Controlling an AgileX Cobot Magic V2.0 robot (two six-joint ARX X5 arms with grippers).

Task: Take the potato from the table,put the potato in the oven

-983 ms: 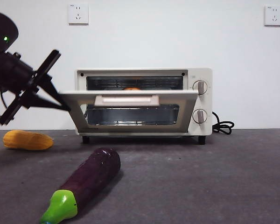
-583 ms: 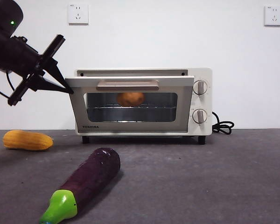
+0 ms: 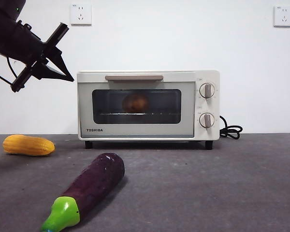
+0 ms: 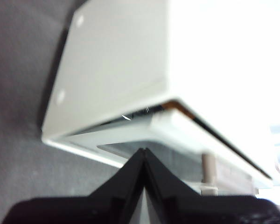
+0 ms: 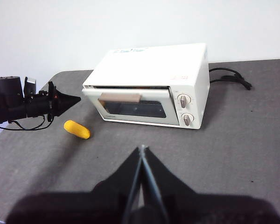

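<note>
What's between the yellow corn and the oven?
Nothing. In the front view only bare table runs from the corn to the oven; the eggplant lies nearer the camera.

The front view was evenly and softly lit, sharp throughout, with faint shadows under the oven [image 3: 148, 106] and beside the eggplant [image 3: 89, 189] on the table [image 3: 222, 183]. Its glass window was dark, dimming the potato [image 3: 135, 103] behind it. The left wrist view was badly blurred and overexposed: the oven's top [image 4: 214, 56] burned out to plain white. The right wrist view was clear farther off, but its own jaws near the lens were soft and out of focus.
</note>
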